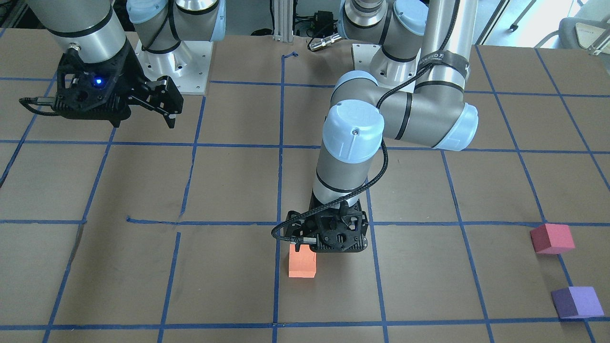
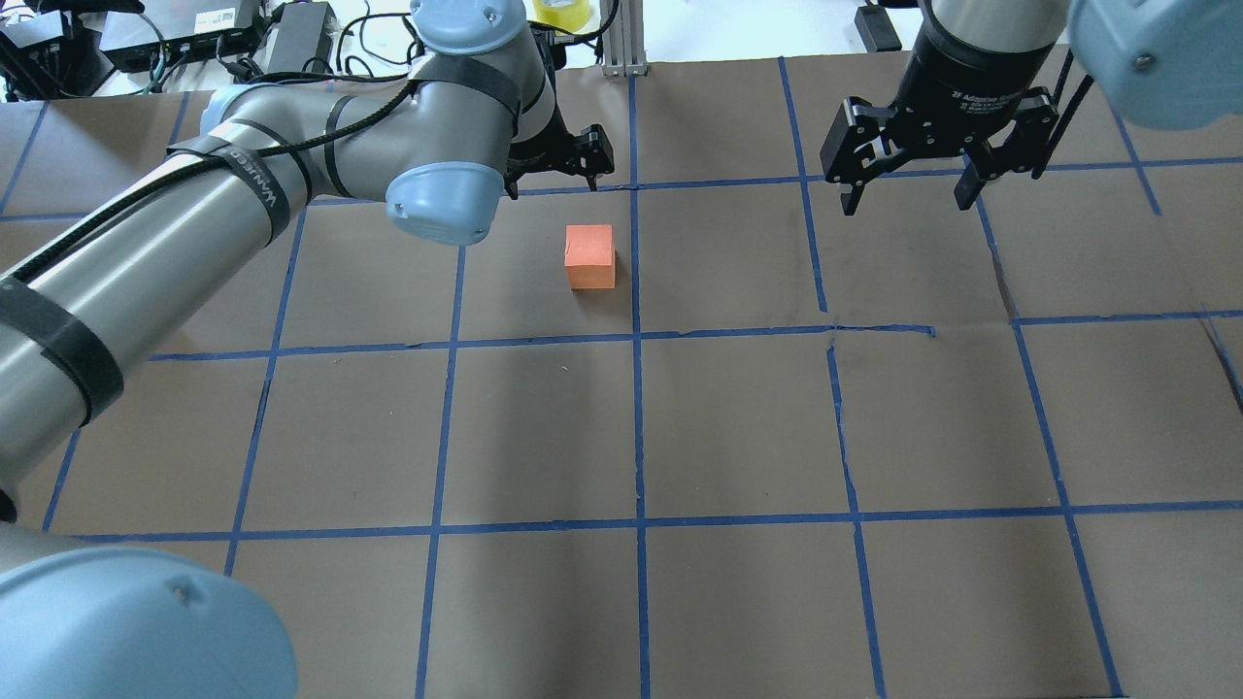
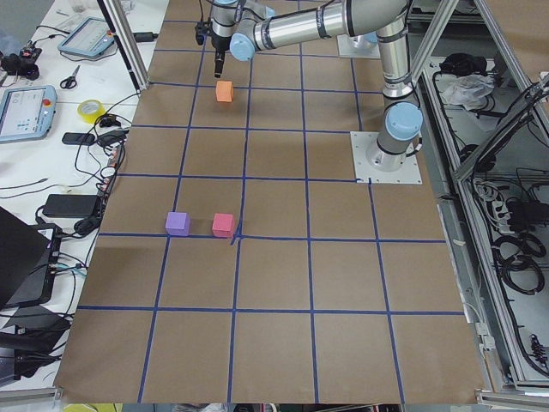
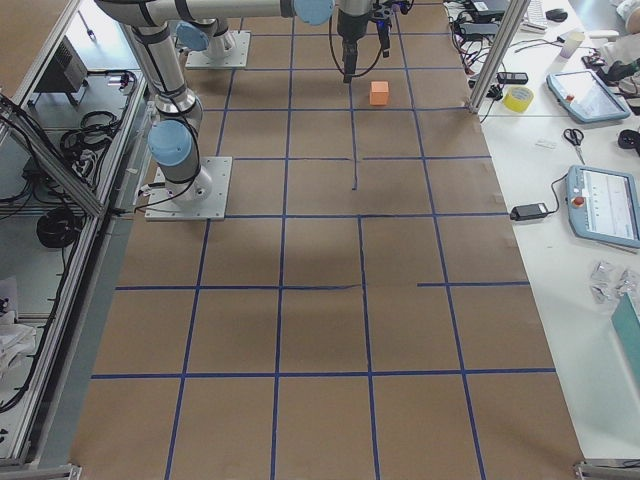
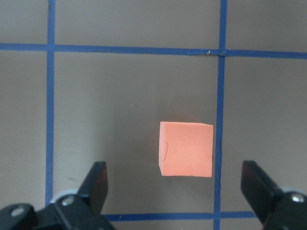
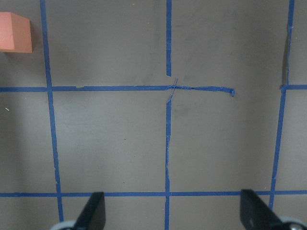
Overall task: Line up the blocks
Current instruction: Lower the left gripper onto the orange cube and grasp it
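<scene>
Far out on my left, two of the blocks sat on the brown table [image 2: 738, 427], near each other but not touching. They were the purple block [image 1: 576, 302] on the outer side and the pinkish-red block [image 1: 552, 238] on the side nearer my base. Both were well apart from the third block and from both of my pincers.

Further in, my left pincer [image 5: 176, 187] hung above the table, pointing straight down with its jaws spread wide and nothing between them. The orange block [image 5: 186, 149] lay flat on the table below it. In my left wrist view the block sat within the span of the two fingers [image 5: 98, 182], closer to the one on that view's right, and neither finger touched it. One side of the block ran just beside a line of the blue tape [image 2: 637, 388] that marks the table into squares.

On the right, my right pincer [image 2: 904, 194] hung over bare brown paper and crossing tape lines. Its jaws were also spread wide and empty. It was well apart from the orange block, which showed only at the top left corner of my right wrist view.
</scene>
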You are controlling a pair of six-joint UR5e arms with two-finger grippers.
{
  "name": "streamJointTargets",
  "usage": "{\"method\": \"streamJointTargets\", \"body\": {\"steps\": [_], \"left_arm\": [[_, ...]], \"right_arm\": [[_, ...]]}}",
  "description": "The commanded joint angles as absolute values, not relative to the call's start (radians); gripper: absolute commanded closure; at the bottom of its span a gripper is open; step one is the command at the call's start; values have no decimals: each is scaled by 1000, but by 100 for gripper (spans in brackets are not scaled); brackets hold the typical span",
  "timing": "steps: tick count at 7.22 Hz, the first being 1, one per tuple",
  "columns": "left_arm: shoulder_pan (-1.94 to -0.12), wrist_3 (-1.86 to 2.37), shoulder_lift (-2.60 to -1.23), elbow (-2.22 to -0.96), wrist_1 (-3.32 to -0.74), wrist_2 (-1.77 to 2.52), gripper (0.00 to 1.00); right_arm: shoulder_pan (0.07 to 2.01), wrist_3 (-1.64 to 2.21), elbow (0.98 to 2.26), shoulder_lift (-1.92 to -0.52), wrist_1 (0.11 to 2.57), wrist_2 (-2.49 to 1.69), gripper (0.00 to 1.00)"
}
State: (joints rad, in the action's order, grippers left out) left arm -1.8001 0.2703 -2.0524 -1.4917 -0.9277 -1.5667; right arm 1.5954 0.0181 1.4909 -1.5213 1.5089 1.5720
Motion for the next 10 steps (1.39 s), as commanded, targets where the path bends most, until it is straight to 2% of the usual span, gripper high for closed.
{"method": "streamJointTargets", "body": {"steps": [1, 10], "left_arm": [[-1804, 272, -2115, -1464, -923, -1566, 0], [-1842, 259, -2241, -1456, -930, -1566, 0]], "right_arm": [[1595, 14, 1491, -1522, 1509, 1574, 0], [1591, -1, 1491, -1520, 1514, 1575, 0]]}}
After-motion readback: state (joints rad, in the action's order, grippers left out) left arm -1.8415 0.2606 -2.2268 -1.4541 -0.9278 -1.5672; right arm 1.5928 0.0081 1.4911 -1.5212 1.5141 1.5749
